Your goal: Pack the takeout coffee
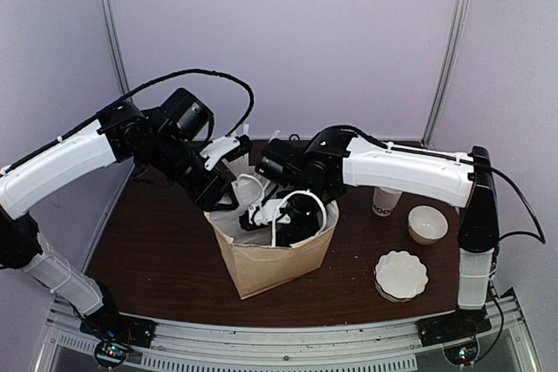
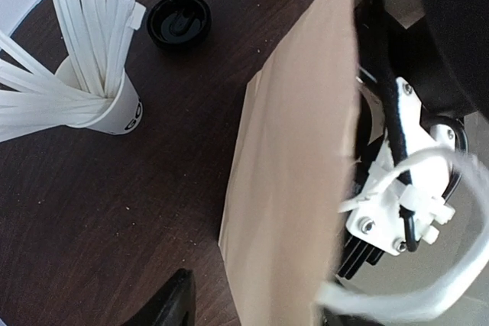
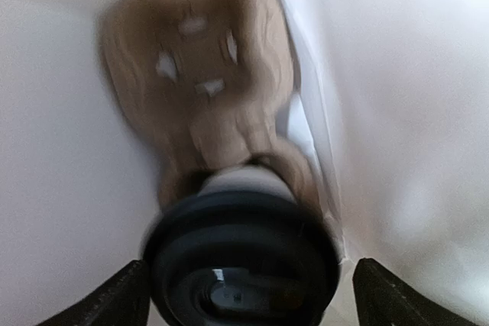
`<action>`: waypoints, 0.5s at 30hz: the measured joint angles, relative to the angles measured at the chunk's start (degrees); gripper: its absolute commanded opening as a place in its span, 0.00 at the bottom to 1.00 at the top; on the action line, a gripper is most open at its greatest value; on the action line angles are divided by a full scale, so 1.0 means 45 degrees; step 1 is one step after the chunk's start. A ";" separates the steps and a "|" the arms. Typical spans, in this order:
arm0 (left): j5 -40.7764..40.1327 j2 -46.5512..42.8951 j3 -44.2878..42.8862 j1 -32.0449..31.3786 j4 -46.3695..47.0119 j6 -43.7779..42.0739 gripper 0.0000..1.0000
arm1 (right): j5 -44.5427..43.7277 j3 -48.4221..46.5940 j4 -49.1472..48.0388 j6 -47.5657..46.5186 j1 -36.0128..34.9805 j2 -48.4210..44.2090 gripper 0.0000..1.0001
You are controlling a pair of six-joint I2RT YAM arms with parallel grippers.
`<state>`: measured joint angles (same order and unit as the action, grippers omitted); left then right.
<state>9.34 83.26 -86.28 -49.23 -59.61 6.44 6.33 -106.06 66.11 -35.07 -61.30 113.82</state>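
White paper cup with round black plastic lid: lid is on and faces up into the right wrist camera, badly blurred. Only a short band of white wall shows past the lid rim, and the print is hidden. The cup stands about upright, low inside the white-lined brown paper bag. Its base appears ringed by a brown moulded pulp carrier on the bag floor. The top view hides it.
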 measured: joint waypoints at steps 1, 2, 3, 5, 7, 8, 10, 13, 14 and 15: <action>0.0058 0.0000 0.0005 0.0000 0.0010 -0.0029 0.57 | -0.0019 -0.0170 0.0126 0.0034 -0.0015 0.0000 0.99; 0.0136 0.0000 0.0000 0.0000 0.0005 -0.0039 0.57 | -0.0044 -0.0359 0.0248 0.0078 -0.0039 0.0000 0.99; 0.0189 0.0000 0.0000 0.0000 0.0010 -0.0049 0.57 | -0.0053 -0.0515 0.0340 0.0121 -0.0053 0.0000 0.99; 0.0287 0.0000 0.0005 0.0000 0.0010 -0.0083 0.57 | -0.0083 -0.0879 0.0520 0.0189 -0.0083 0.0000 0.99; 0.0355 -0.0005 0.0000 0.0000 0.0015 -0.0107 0.57 | -0.0107 -0.1200 0.0797 0.0228 -0.0112 0.0000 0.99; 0.0393 -0.0019 0.0005 0.0000 0.0034 -0.0126 0.57 | -0.0185 -0.1345 0.0986 0.0243 -0.0151 0.0000 1.00; 0.0393 -0.0029 0.0000 0.0005 0.0083 -0.0141 0.56 | -0.0204 -0.1515 0.1234 0.0243 -0.0185 0.0000 0.99; 0.0389 -0.0029 0.0005 0.0005 0.0126 -0.0185 0.49 | -0.0248 -0.1637 0.1316 0.0228 -0.0257 -0.0049 0.99; 0.0384 -0.0029 0.0000 0.0005 0.0141 -0.0204 0.46 | -0.0243 -0.1642 0.1370 0.0214 -0.0296 -0.0107 0.99; 0.0389 -0.0029 0.0005 0.0000 0.0155 -0.0199 0.43 | -0.0214 -0.1647 0.1413 0.0180 -0.0316 -0.0165 0.99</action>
<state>11.09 83.13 -86.26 -49.23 -58.92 5.54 5.37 -113.47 72.47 -34.26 -62.72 113.08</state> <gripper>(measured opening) 0.513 0.994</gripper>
